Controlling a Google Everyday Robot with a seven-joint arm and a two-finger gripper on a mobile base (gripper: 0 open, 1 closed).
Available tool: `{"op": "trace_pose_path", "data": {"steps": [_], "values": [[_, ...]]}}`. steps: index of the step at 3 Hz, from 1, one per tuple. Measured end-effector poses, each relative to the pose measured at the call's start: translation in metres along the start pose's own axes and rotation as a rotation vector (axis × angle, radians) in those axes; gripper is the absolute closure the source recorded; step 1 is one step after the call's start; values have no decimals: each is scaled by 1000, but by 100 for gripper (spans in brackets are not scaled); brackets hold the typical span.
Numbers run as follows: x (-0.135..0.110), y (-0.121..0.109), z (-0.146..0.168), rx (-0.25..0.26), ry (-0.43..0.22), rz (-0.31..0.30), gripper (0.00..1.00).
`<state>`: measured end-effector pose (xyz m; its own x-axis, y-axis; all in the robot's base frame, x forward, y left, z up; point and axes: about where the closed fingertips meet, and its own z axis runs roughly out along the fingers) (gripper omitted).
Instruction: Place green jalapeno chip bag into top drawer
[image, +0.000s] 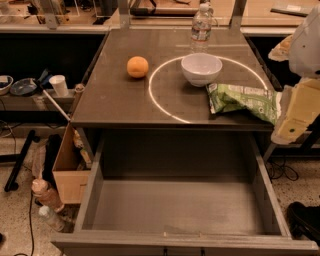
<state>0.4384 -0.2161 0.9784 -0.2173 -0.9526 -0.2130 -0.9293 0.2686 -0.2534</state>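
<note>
The green jalapeno chip bag (242, 101) lies flat on the right side of the grey tabletop (115, 100), just right of and in front of the white bowl (201, 68). Its right end reaches the table's right edge. My gripper (294, 117) hangs at the right edge of the table, by the bag's right end in the image; I cannot tell whether it touches the bag. The top drawer (175, 205) stands pulled out below the table's front edge, and its plain grey bottom shows with nothing in it.
An orange (137, 66) sits left of the bowl and a water bottle (201, 27) stands behind it. A white circle is marked on the tabletop. A cardboard box (67, 165), bottles and cables lie on the floor to the left.
</note>
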Motion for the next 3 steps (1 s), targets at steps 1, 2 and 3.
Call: {"op": "trace_pose_path", "data": {"steps": [1, 2, 3], "values": [[-1, -1, -2, 5, -10, -3, 0], [-5, -15, -2, 35, -38, -1, 0], [-7, -40, 9, 63, -47, -1, 0]]}}
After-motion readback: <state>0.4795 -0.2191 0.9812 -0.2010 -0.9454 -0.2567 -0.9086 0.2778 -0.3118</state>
